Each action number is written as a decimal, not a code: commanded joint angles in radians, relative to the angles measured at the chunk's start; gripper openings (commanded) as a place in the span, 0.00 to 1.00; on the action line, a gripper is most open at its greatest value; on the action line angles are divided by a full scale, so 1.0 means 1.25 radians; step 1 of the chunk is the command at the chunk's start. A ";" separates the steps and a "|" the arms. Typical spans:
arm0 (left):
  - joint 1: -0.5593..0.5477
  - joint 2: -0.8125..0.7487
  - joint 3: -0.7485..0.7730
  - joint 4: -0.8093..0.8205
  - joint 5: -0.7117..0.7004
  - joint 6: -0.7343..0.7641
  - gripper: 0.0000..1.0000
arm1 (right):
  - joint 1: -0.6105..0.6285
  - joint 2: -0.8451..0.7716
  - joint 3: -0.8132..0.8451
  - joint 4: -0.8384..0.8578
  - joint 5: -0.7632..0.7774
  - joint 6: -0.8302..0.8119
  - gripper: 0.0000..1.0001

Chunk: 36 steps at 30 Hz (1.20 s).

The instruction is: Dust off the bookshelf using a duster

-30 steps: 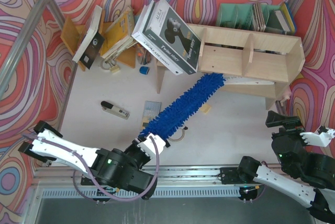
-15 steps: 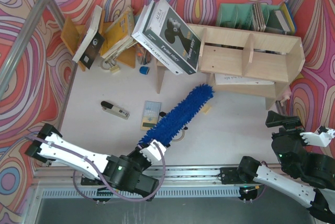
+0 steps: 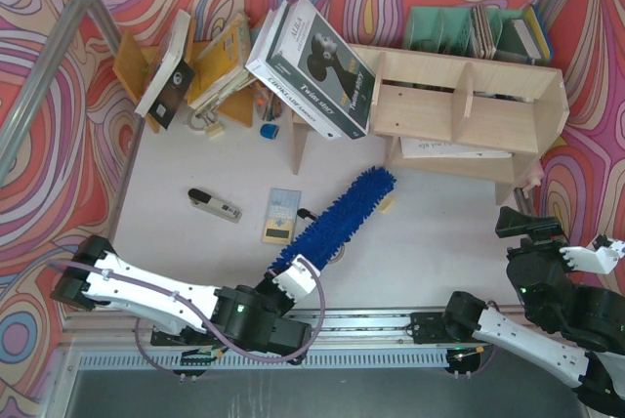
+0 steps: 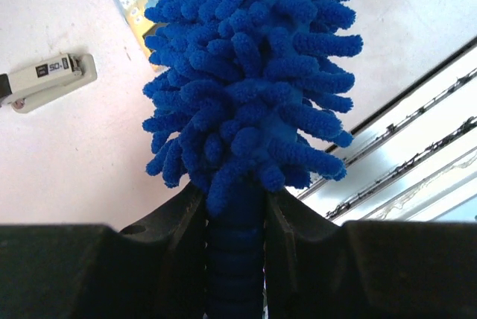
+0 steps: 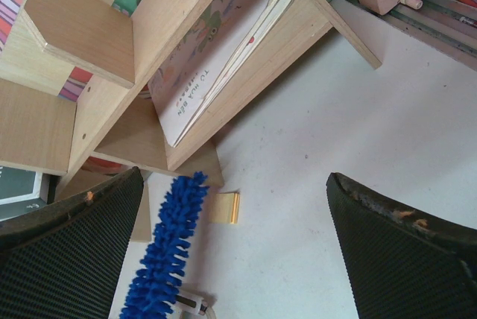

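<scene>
The blue fluffy duster (image 3: 337, 218) lies slanted over the white table, its tip just short of the pale plywood bookshelf (image 3: 488, 115). My left gripper (image 3: 296, 275) is shut on the duster's blue handle, seen clamped between the jaws in the left wrist view (image 4: 235, 259). The duster's head (image 4: 253, 73) fills that view. My right gripper (image 3: 532, 226) is open and empty at the right, near the shelf's end. The right wrist view shows the duster tip (image 5: 168, 252) below the bookshelf (image 5: 186, 21), where a flat book (image 5: 216, 73) lies inside.
A stapler (image 3: 214, 205) and a small calculator (image 3: 281, 215) lie left of the duster. A small wooden block (image 3: 387, 204) sits by its tip. A black-and-white box (image 3: 312, 68) leans on the shelf's left end. A rack of books (image 3: 186, 66) and green file holder (image 3: 459, 29) stand behind.
My left gripper has pulled the duster back toward the near edge and a little right. Its tip has come out of the shelf's lower compartment. The right arm has not moved.
</scene>
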 commanded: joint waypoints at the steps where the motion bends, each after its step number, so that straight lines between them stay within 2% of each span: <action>1: 0.002 -0.045 0.026 -0.018 -0.101 0.002 0.00 | 0.003 0.000 -0.005 -0.026 0.013 0.011 0.99; 7: 0.008 -0.025 0.002 0.005 -0.055 -0.010 0.00 | 0.004 -0.005 -0.005 -0.025 0.012 0.013 0.99; 13: 0.047 0.051 0.022 -0.093 -0.058 -0.118 0.00 | 0.003 -0.005 -0.005 -0.024 0.012 0.012 0.99; 20: 0.083 0.043 0.013 -0.060 -0.053 -0.102 0.00 | 0.004 -0.007 -0.006 -0.023 0.011 0.012 0.99; 25: 0.124 0.047 0.022 0.052 -0.046 -0.013 0.00 | 0.004 -0.008 -0.006 -0.023 0.011 0.011 0.99; 29: 0.140 0.103 0.049 0.149 -0.026 0.068 0.00 | 0.004 -0.012 -0.007 -0.022 0.011 0.012 0.99; 36: 0.148 0.222 0.109 0.205 0.014 0.119 0.00 | 0.004 -0.013 -0.007 -0.022 0.011 0.012 0.99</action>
